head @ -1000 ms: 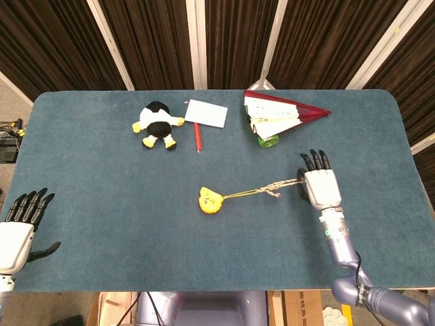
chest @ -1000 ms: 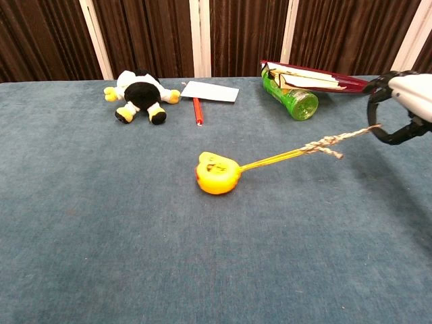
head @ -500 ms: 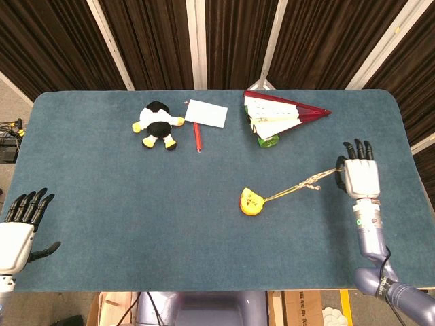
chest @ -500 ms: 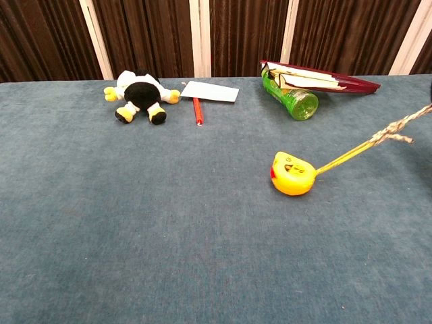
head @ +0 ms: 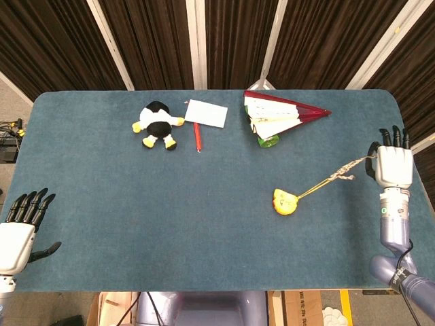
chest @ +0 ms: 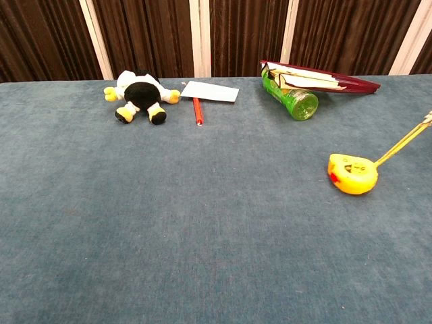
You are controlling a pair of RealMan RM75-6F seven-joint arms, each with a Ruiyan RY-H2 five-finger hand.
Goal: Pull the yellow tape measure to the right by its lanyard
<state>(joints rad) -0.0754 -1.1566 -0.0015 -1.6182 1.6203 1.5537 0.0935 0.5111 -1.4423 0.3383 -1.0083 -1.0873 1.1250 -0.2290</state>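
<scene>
Holding lanyard [head: 336, 178], right hand [head: 393, 165], grip hidden, tape measure [head: 285, 201] trailing

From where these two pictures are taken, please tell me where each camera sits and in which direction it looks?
Head view: sits high above the near edge, looks steeply down on the whole table; shows the left hand and the right hand holding the lanyard.
Chest view: sits low at the near edge, looks across the table toward the curtains; no hand shows.
Both share the yellow tape measure, plush toy, white card, red pencil, green bottle and red fan.
</scene>
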